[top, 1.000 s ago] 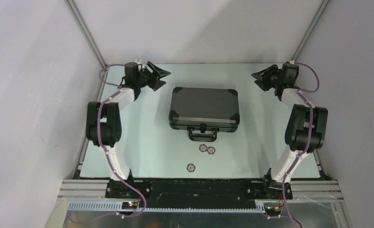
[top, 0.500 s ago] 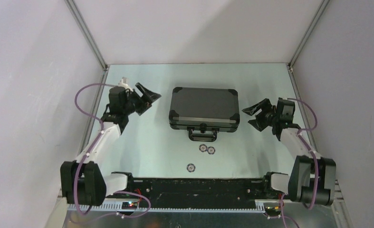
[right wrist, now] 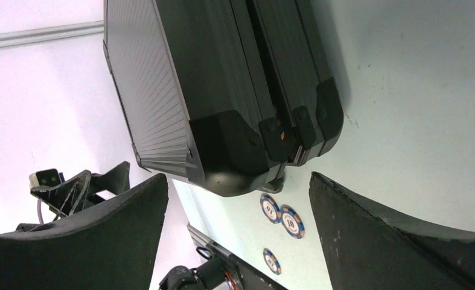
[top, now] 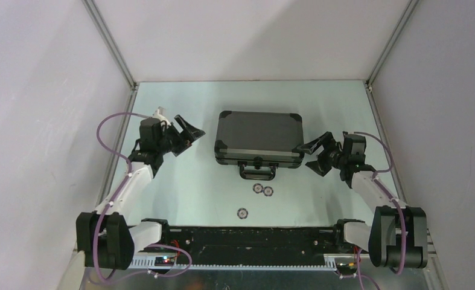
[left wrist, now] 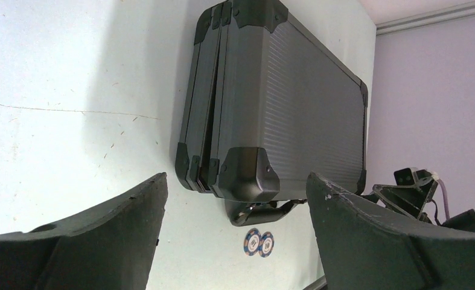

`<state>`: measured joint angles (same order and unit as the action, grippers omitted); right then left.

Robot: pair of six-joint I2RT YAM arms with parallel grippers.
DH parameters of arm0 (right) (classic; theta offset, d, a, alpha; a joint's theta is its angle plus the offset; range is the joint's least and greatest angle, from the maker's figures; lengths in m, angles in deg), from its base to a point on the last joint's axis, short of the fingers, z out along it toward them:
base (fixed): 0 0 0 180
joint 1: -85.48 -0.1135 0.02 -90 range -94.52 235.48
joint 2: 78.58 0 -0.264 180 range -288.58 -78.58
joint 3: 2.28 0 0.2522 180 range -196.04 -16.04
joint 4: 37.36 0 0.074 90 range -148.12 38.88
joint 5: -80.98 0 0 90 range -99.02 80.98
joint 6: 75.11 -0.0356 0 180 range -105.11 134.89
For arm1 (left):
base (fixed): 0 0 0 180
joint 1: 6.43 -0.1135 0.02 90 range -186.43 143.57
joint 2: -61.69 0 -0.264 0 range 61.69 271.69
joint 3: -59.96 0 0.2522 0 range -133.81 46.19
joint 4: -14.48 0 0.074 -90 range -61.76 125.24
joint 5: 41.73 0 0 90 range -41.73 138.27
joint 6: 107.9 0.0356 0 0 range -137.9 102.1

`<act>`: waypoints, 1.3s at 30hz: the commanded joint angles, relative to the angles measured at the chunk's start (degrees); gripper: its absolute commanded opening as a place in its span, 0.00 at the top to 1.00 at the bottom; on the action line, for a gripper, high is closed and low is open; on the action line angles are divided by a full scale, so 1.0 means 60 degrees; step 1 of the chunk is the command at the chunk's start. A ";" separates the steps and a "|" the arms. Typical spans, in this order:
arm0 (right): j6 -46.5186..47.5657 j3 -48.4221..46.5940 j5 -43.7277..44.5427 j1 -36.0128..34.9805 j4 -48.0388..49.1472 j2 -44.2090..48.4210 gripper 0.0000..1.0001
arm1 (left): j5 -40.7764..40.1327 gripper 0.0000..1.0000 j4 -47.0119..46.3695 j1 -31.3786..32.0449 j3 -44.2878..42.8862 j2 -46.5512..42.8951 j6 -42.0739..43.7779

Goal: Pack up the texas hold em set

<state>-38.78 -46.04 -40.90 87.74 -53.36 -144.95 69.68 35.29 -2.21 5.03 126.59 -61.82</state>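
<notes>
Briefcase [top: 259, 134] — ribbed, hard, black

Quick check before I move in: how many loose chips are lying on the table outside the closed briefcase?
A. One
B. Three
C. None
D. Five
B. In the top view, a pair of chips sits side by side just in front of the briefcase handle, and a single chip lies nearer the arm bases; no others show.

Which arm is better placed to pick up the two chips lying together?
Probably right: the right gripper is nearer the two chips than the left gripper, farther back beside the case.
</notes>
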 commanded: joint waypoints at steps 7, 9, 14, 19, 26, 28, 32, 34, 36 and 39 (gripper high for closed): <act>-0.0992 0.0510 -0.0620 -0.0193 0.2264 -0.0566 0.07 | 0.0309 0.11 -0.0144 0.0057 -0.0421 0.0337 0.0341; -0.1044 0.0516 -0.0678 -0.0222 0.2514 -0.0827 0.07 | 0.0324 0.11 -0.0182 0.0060 -0.0432 0.0357 0.0323; -0.1463 0.0577 -0.0984 -0.0319 0.3505 -0.1186 0.07 | 0.0355 0.11 -0.0215 0.0066 -0.0459 0.0343 0.0311; -0.1769 0.0612 -0.0965 -0.0573 0.4025 -0.0978 0.06 | 0.0392 0.11 -0.0217 0.0060 -0.0477 0.0407 0.0306; -0.1802 0.0605 -0.0769 -0.0707 0.3925 -0.0326 0.06 | 0.0417 0.11 -0.0238 0.0062 -0.0490 0.0510 0.0286; -0.1861 0.0605 -0.0770 -0.0693 0.4060 -0.0165 0.06 | 0.0429 0.11 -0.0241 0.0059 -0.0485 0.0514 0.0289; -0.1631 0.0330 -0.0579 -0.0651 0.3886 0.0023 0.05 | 0.0431 0.11 -0.0248 0.0057 -0.0496 0.0519 0.0278; -0.1388 0.0005 -0.0481 -0.0618 0.3630 -0.0056 0.05 | 0.0436 0.11 -0.0246 0.0062 -0.0502 0.0497 0.0275; -0.1313 -0.0305 -0.0540 -0.0574 0.3577 -0.0201 0.05 | 0.0432 0.11 -0.0246 0.0050 -0.0497 0.0453 0.0274; -0.1335 -0.0799 -0.0659 -0.0473 0.3696 -0.0444 0.05 | 0.0456 0.11 -0.0246 0.0045 -0.0491 0.0378 0.0274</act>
<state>-47.63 -44.19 -43.69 84.46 -36.27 -146.81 71.21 35.24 -2.16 4.72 129.85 -61.34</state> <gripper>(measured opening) 0.948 0.889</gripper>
